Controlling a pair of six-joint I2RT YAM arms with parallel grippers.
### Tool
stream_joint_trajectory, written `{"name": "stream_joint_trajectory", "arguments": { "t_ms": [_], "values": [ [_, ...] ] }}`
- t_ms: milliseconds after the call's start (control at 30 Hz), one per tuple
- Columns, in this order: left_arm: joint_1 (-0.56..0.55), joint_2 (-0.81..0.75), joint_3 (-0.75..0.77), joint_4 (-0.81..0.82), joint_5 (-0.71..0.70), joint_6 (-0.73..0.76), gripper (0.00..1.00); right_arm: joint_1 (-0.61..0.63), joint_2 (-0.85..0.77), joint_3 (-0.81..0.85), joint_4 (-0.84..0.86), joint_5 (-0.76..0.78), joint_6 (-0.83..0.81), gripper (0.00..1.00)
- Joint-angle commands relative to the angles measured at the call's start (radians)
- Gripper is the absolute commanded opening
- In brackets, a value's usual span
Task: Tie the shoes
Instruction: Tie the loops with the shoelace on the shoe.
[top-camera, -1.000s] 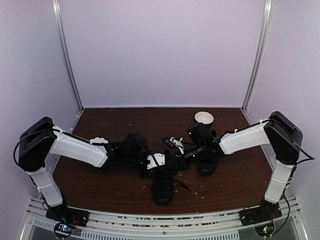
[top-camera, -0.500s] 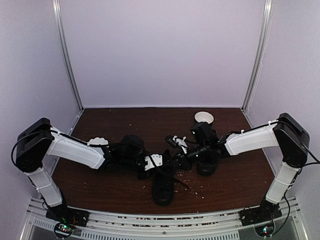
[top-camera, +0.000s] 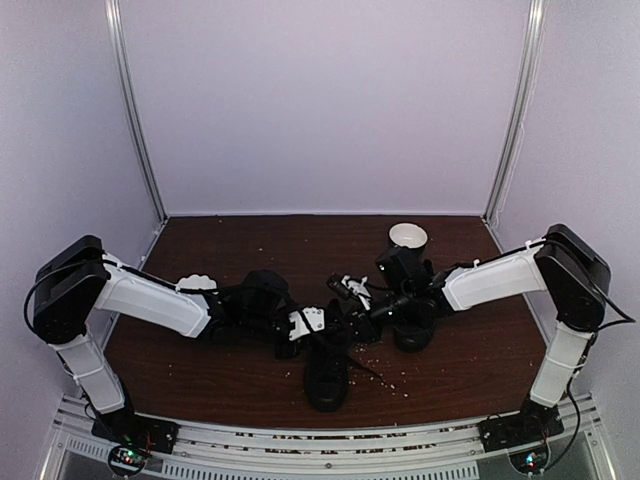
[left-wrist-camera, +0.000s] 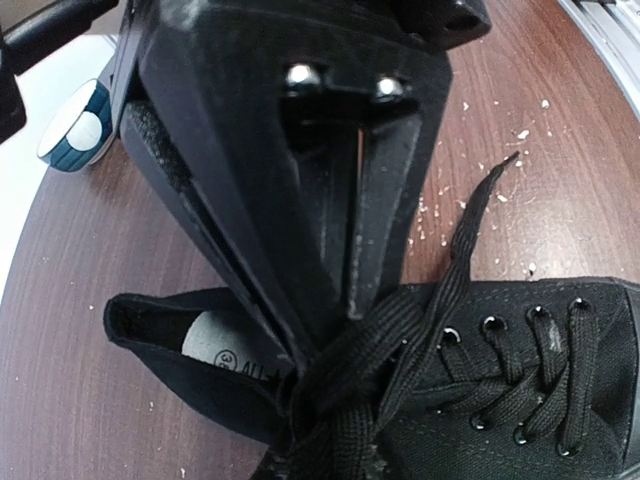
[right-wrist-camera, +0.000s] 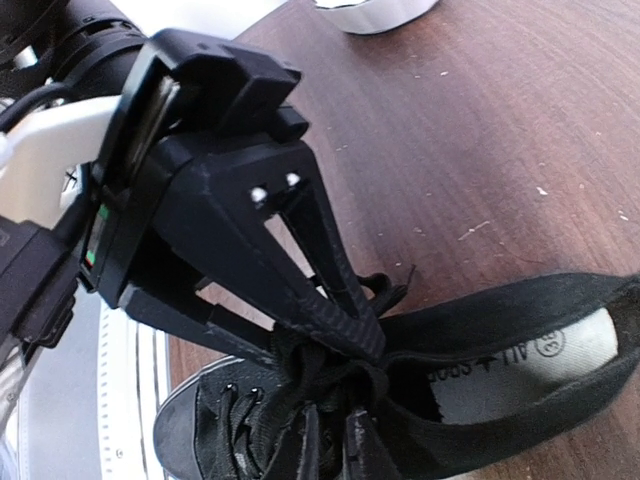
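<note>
Thin black laces (left-wrist-camera: 400, 345) of the black low-top canvas sneaker (left-wrist-camera: 530, 400) are pinched at the tongue by the left gripper (left-wrist-camera: 335, 325) — and clamped from the opposite side by the right gripper (right-wrist-camera: 335, 445).

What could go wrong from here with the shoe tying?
1. The left gripper and right gripper crowd the same lace bundle, so they may collide or snag each other's strand.
2. One lace end trails loose over the table, so the tie may stay unfinished.
3. Nothing pins the shoe; a pull could drag it into the other shoe.
</note>
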Motion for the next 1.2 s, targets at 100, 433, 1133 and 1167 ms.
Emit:
{"name": "stream_joint_trajectory", "arguments": {
  "t_ms": [100, 433, 1133, 1167],
  "values": [
    [0.006, 0.022, 0.037, 0.065, 0.049, -0.032, 0.12, 0.003, 0.011, 0.023, -0.016, -0.093, -0.037, 0.12],
    [0.006, 0.038, 0.048, 0.068, 0.063, -0.054, 0.11, 0.028, 0.029, 0.059, -0.093, -0.006, -0.088, 0.12],
    [0.006, 0.044, 0.053, 0.071, 0.072, -0.064, 0.10, 0.071, 0.035, 0.090, -0.129, 0.191, -0.121, 0.16],
    [0.006, 0.044, 0.051, 0.071, 0.073, -0.065, 0.10, 0.071, 0.033, 0.088, -0.124, 0.198, -0.118, 0.13]
  ]
}}
